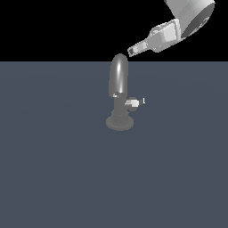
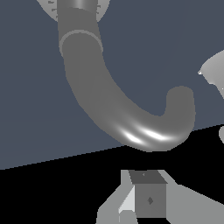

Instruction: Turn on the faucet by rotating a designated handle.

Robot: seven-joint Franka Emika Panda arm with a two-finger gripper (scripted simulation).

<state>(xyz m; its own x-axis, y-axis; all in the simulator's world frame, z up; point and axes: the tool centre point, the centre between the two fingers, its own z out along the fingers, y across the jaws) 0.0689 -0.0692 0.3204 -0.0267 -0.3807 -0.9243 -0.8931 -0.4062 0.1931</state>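
The gripper (image 2: 146, 199) fills the lower edge of the wrist view as grey blocks against black; whether its jaws are apart or together I cannot tell. Just past it curves the faucet (image 2: 113, 109), its glossy arched spout sweeping from the upper left of the frame down to a hooked end at centre right.

In the exterior view the faucet (image 1: 119, 84) stands at the centre of the frame on a slate-blue floor (image 1: 53, 178). The handle (image 1: 133, 103) juts toward the exterior view's right from the column — a pale stub ending in a thin white bar. The gripper (image 1: 132, 51) hangs near the spout's top, not touching it, its arm (image 1: 187, 18) reaching in from the upper right corner.
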